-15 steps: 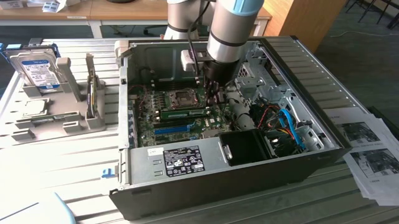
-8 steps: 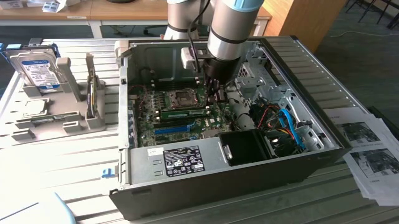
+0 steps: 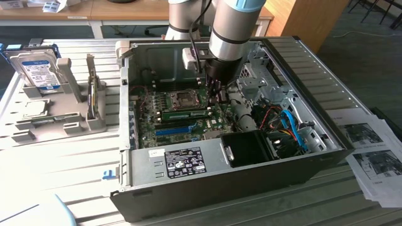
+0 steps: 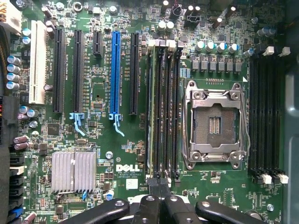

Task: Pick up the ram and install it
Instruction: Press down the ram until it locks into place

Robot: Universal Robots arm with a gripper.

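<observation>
Hovering inside the open computer case (image 3: 314,155), gripper (image 4: 159,189) clenched, empty, above the ram (image 3: 186,113) seated on the motherboard (image 4: 103,98).

Open-topped case (image 3: 314,155) — drive cage (image 3: 257,70) and cables (image 3: 285,125) crowd motherboard (image 4: 98,93) on one side.

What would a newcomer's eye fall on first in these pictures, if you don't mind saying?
Probably the open computer case in the middle of the table, with the robot arm reaching down into it and the gripper shut just above the green motherboard. Next, the bright blue slot and the empty processor socket.
</observation>
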